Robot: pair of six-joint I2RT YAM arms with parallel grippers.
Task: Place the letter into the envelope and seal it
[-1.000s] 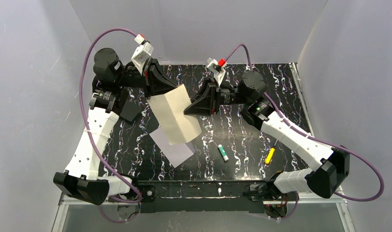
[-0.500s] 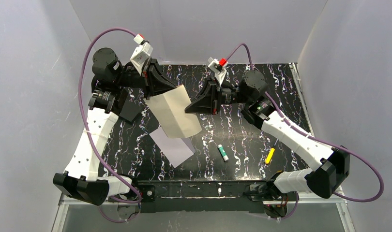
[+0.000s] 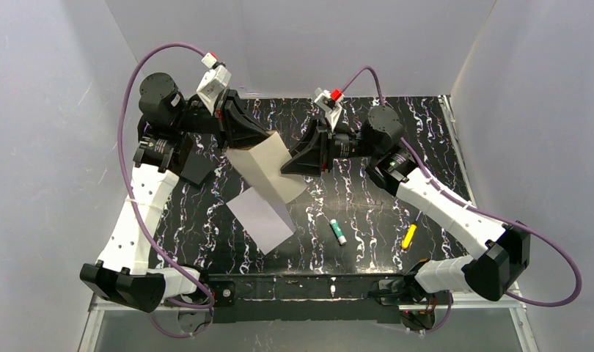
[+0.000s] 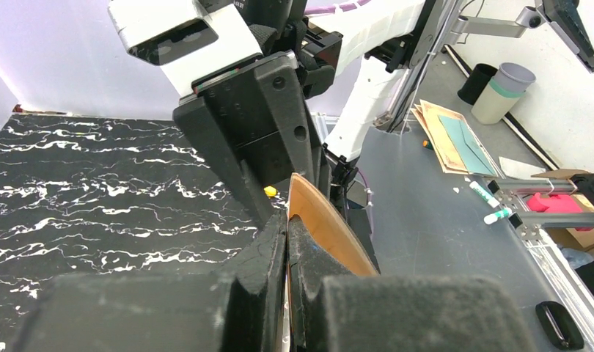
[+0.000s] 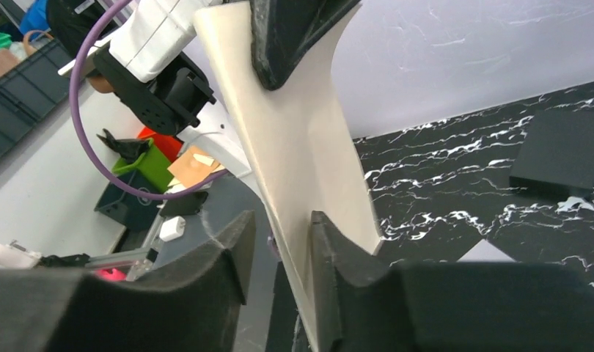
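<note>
Above the table's middle, the envelope (image 3: 263,174) hangs in the air between both arms. The letter (image 3: 265,220) lies flat on the marble at its 6 o'clock, partly under it. The envelope is light, thin and limp. It bows in the wrist views, so I judge it will sag and flutter if held at one point only. It is best taken at the edges, well apart, and kept taut.

The left gripper (image 4: 288,229) is clamped tight on the envelope's 12 o'clock edge, with the tan paper curving out from between its pads. The right gripper (image 5: 278,246), at the envelope's 3 o'clock edge, stands narrowly parted. The paper runs down through the gap and lies against one finger (image 5: 332,253), with daylight showing on the other side. So it straddles the paper rather than pinching it.
</note>
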